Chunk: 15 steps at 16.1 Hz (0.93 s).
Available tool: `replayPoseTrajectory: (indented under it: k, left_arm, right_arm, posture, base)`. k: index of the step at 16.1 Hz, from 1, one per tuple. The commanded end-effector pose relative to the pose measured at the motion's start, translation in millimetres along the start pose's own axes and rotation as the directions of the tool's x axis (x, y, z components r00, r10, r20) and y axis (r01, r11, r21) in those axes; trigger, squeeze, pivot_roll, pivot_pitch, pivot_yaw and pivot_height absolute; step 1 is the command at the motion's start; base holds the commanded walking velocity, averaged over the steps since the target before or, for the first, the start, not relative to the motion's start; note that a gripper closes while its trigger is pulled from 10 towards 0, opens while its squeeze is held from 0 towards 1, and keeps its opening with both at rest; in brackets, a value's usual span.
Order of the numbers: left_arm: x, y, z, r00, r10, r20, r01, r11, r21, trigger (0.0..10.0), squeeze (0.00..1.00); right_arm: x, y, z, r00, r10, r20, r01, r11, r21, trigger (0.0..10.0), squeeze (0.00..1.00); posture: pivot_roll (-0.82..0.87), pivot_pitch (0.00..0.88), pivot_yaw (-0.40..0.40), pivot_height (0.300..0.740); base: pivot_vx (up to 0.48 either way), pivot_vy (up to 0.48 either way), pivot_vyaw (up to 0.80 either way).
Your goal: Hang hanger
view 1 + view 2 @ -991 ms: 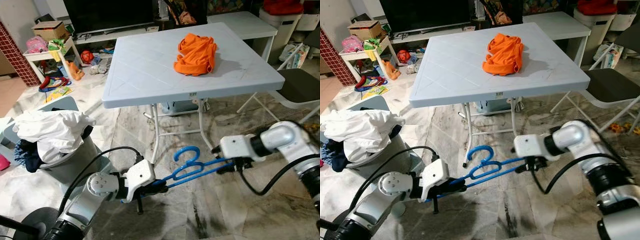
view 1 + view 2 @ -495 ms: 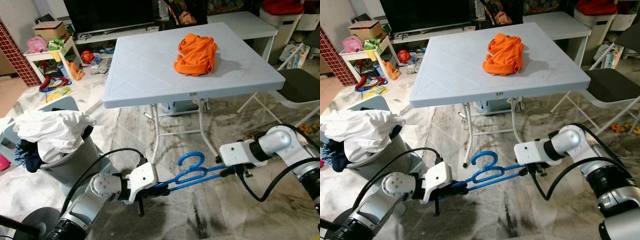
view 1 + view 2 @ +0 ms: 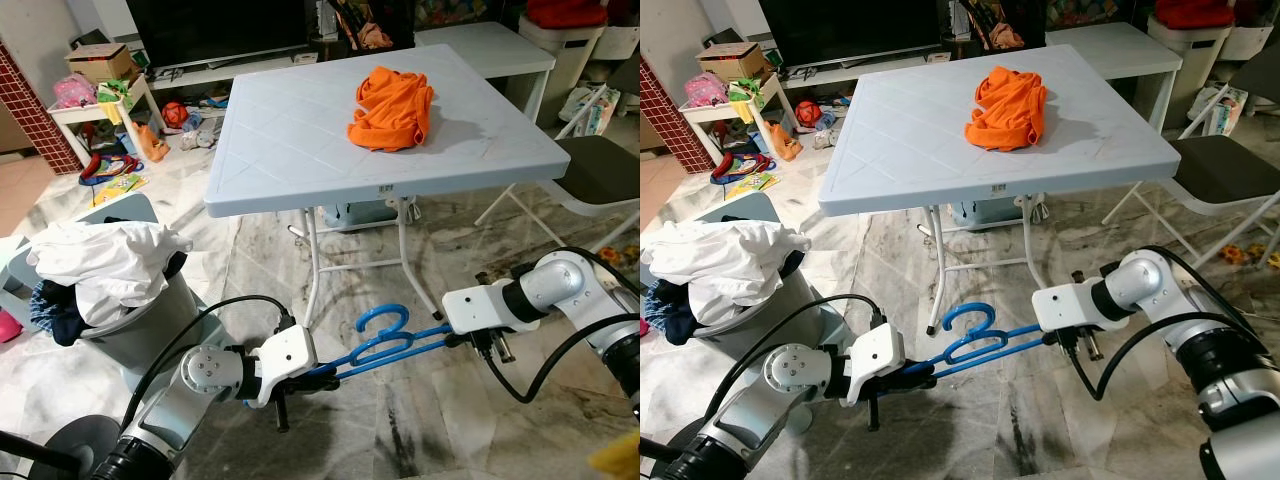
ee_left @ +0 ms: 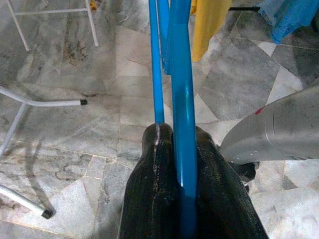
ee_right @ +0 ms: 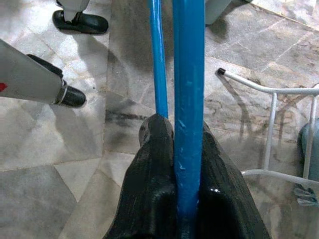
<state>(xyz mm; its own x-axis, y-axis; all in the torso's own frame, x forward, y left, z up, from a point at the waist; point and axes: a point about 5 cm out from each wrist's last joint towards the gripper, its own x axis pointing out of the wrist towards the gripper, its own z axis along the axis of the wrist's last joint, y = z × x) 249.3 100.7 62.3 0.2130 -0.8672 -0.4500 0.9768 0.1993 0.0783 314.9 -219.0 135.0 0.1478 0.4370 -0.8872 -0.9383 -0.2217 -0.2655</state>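
A blue plastic hanger (image 3: 378, 345) is held level above the marble floor between my two arms, its hook (image 3: 384, 317) pointing up. My left gripper (image 3: 322, 376) is shut on the hanger's left end, and my right gripper (image 3: 447, 339) is shut on its right end. In the left wrist view the blue bar (image 4: 182, 124) runs between the black fingers (image 4: 152, 194). The right wrist view shows the same bar (image 5: 188, 99) pinched between black fingers (image 5: 154, 184).
A light blue folding table (image 3: 300, 150) stands ahead with an orange garment (image 3: 392, 105) on it. A grey basket (image 3: 150, 320) piled with white clothes (image 3: 105, 262) sits at my left. A folding chair (image 3: 600, 170) is at the right. Toys clutter the far left.
The hanger and both grippers have shifted only slightly; the right gripper sits a little further right and the hanger lies a bit flatter than a second ago.
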Motion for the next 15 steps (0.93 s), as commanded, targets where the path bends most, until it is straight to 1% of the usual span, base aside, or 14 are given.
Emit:
replayPoseTrajectory:
  k: [1, 2, 3, 5, 7, 9, 10, 11, 12, 13, 15]
  left_arm:
    - [0.4, -1.7, -4, 0.999, -0.023, -0.03, 0.023, 1.0, 0.013, 10.0, 0.0]
    - [0.7, -1.3, -5, 0.999, -0.015, -0.042, 0.016, 1.0, 0.021, 10.0, 0.95]
    - [0.9, -0.8, -7, 0.999, -0.008, -0.042, 0.009, 1.0, 0.014, 10.0, 1.0]
    - [-1.1, -2.1, -12, 0.997, -0.017, -0.077, 0.021, 0.999, 0.047, 10.0, 1.0]
    - [-2.1, -1.9, -10, 0.998, -0.007, -0.054, 0.009, 0.999, 0.047, 10.0, 1.0]
    - [-4.8, 3.5, -7, 0.998, 0.045, -0.034, -0.041, 0.995, 0.092, 10.0, 1.0]
    - [-7.7, 7.0, -3, 0.997, 0.069, -0.017, -0.066, 0.988, 0.14, 10.0, 1.0]
    - [-10.2, 9.1, 1, 0.996, 0.086, -0.003, -0.085, 0.982, 0.167, 10.0, 1.0]
    - [-12.1, 9.6, 4, 0.996, 0.091, 0.009, -0.092, 0.98, 0.178, 10.0, 1.0]
    - [-15.7, 10.9, 9, 0.992, 0.117, 0.035, -0.122, 0.974, 0.191, 10.0, 1.0]
    - [-19.5, 12.5, 12, 0.986, 0.153, 0.063, -0.162, 0.97, 0.184, 10.0, 1.0]
  right_arm:
    - [-7.2, -6.6, 1, 1.0, -0.013, -0.013, 0.013, 1.0, -0.011, 0.0, 0.0]
    - [-6.8, -6.0, 1, 1.0, -0.007, -0.012, 0.007, 1.0, -0.008, 0.0, 0.0]
    - [-6.4, -5.8, 1, 1.0, -0.005, -0.009, 0.005, 1.0, -0.006, 0.0, 0.0]
    - [-4.5, -5.1, 1, 1.0, -0.004, -0.004, 0.004, 1.0, 0.0, 0.0, 0.0]
    - [-2.4, -4.2, -2, 1.0, -0.006, -0.014, 0.007, 1.0, 0.01, 0.0, 0.0]
    - [0.3, -4.4, -5, 1.0, -0.02, -0.023, 0.021, 0.999, 0.03, 0.0, 0.0]
    - [3.0, -7.0, -7, 0.998, -0.063, -0.018, 0.064, 0.996, 0.059, 0.0, 0.0]
    - [4.7, -7.9, -9, 0.996, -0.085, -0.027, 0.087, 0.993, 0.075, 0.0, 0.0]
    - [6.0, -7.9, -11, 0.994, -0.103, -0.034, 0.105, 0.991, 0.086, 0.0, 0.0]
    - [9.5, -7.8, -12, 0.99, -0.139, -0.008, 0.139, 0.981, 0.133, 0.0, 0.0]
    - [12.8, -7.2, -15, 0.986, -0.165, -0.018, 0.166, 0.975, 0.148, 0.0, 0.0]
  posture:
    - [-0.17, 0.0, 0.124, 0.74]
    - [-0.17, 0.0, 0.124, 0.74]
    - [-0.17, 0.0, 0.124, 0.74]
    - [-0.16, 0.0, 0.12, 0.74]
    - [-0.16, 0.0, 0.118, 0.74]
    - [-0.16, 0.0, 0.115, 0.74]
    - [-0.16, 0.0, 0.113, 0.74]
    - [-0.16, 0.0, 0.112, 0.74]
    - [-0.16, 0.0, 0.111, 0.74]
    - [-0.15, 0.0, 0.105, 0.74]
    - [-0.15, 0.0, 0.101, 0.74]
  base:
    - [0.0, 0.0, 0.0]
    - [0.0, 0.0, 0.0]
    - [0.0, 0.0, 0.0]
    - [0.0, 0.0, 0.0]
    - [0.0, 0.0, 0.0]
    - [0.0, 0.0, 0.0]
    - [0.0, 0.0, 0.0]
    - [0.0, 0.0, 0.0]
    - [0.0, 0.0, 0.0]
    - [0.0, 0.0, 0.0]
    - [0.0, 0.0, 0.0]
